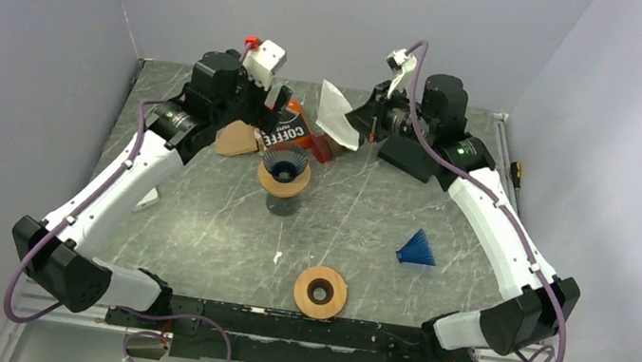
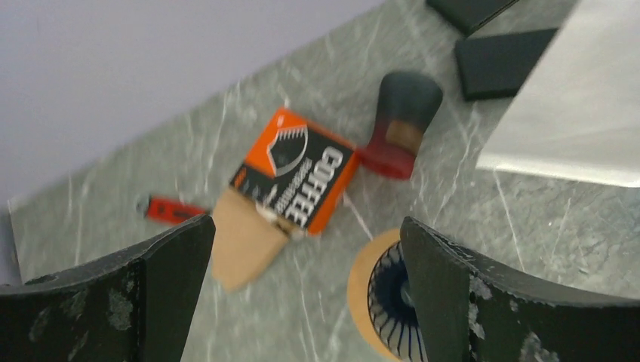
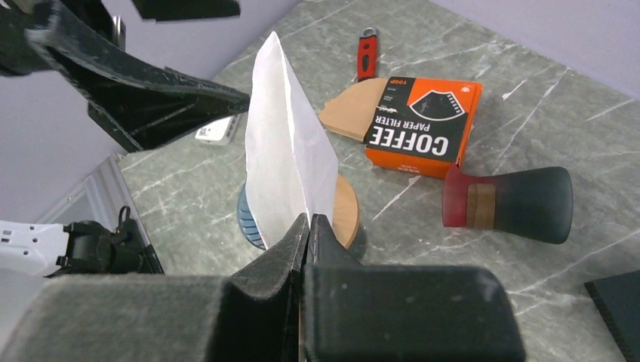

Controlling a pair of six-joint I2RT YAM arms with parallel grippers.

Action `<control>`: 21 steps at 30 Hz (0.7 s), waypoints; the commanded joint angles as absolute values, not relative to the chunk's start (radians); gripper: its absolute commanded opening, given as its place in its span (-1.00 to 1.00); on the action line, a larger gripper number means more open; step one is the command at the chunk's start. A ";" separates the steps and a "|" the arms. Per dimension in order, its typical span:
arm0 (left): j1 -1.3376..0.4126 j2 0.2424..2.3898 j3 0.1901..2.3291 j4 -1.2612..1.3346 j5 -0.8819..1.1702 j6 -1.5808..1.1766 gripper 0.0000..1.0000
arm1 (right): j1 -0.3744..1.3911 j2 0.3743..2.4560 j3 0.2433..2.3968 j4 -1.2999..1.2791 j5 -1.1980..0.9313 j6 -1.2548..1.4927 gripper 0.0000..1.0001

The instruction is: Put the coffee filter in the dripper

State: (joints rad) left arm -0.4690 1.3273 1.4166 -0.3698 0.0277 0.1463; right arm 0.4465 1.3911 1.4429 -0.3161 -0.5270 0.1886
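Overhead view of a grey marbled table (image 1: 193, 239) with two robot arms reaching away from the viewer. Nearest the arm bases sits a round wooden ring (image 1: 320, 291) with a dark hole through its middle. Slightly farther and to the right, a blue ribbed cone (image 1: 417, 248) lies on its side, apart from everything else.

At mid-table stands the dripper (image 1: 282, 183): a wooden collar with a dark blue ribbed cone seated in it, mouth upward. Above and just left of the dripper hangs the left gripper (image 2: 306, 234), released, its jaws spread wide with nothing between them.

The white coffee filter (image 3: 287, 151) is held in the air, upright and folded flat, just behind and to the right of the dripper and not inside it. The right gripper (image 3: 308, 226) is clenched on its right edge.

Beyond the dripper an orange box (image 3: 423, 124) printed "COFFEE PAPER FILTER" lies flat, with brown filters (image 3: 351, 113) poking out of one end. Beside the box a dark flared object with a red end (image 3: 513, 204) lies on its side. Left of the brown filters lies a small red tool (image 3: 367, 54).
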 commanded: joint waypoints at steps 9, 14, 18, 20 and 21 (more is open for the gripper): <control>-0.423 1.384 1.554 -0.896 -0.052 -0.337 0.99 | 0.485 1.549 1.654 -0.475 -0.577 0.262 -1.00; -0.348 1.410 1.581 -0.932 0.060 -0.441 0.99 | 0.515 1.629 1.729 -0.533 -0.606 0.302 -1.00; -0.306 1.370 1.534 -0.863 0.122 -0.508 0.99 | 0.544 1.667 1.758 -0.579 -0.576 0.328 -1.00; -0.287 1.347 1.501 -0.811 0.181 -0.528 0.99 | 0.564 1.677 1.762 -0.590 -0.549 0.334 -1.00; -0.279 1.340 1.489 -0.792 0.202 -0.543 0.99 | 0.570 1.685 1.770 -0.604 -0.534 0.334 -1.00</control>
State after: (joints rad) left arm -0.3050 1.4025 1.5249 -0.8753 0.0734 -0.4442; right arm 0.5392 1.6726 1.7073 -0.5503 -0.5735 0.3004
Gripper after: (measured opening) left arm 0.995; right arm 0.010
